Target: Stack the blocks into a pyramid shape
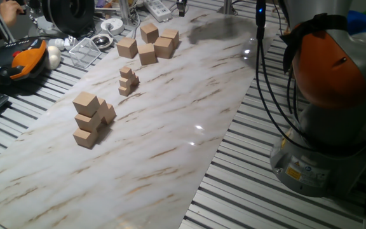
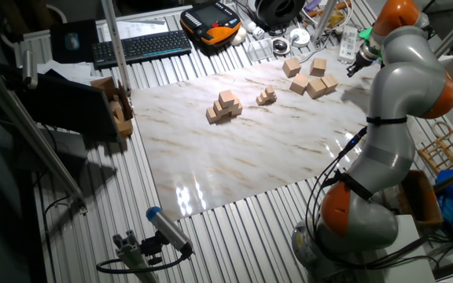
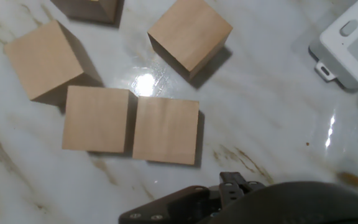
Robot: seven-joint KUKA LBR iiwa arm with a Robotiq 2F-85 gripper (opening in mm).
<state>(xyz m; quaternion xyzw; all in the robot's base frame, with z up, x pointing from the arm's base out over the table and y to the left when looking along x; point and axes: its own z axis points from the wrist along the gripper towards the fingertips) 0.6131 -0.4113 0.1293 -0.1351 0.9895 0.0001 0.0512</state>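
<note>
On the left of the marble-patterned board [image 1: 170, 127] in one fixed view, we note a stepped pile of light-tan blocks [image 1: 91, 119]: a wider base, narrowing to a single cube on top [image 1: 86, 102]. The other fixed view shows the same pile [image 2: 225, 107] near the middle of the board.

To the right of the pile and further back stands a cluster of much smaller tan cubes [image 1: 128, 81], itself stacked, set apart from the pile.

Further right, at the far end of the board, we record a loose group of large blocks [image 1: 148, 43] lying flat, none stacked. The hand view looks down on five of them: two side by side and touching [image 3: 131, 127], one at an angle just beside them at upper left [image 3: 42, 58], one apart at upper centre [image 3: 189, 34], and one cut off by the top edge. A white power strip [image 3: 353, 43] sits at the right edge of that view.

The gripper [image 2: 359, 60] hangs over the table just right of this loose group. We cannot tell how its jaws stand; only a dark part of the hand shows at the bottom of the hand view.
</note>
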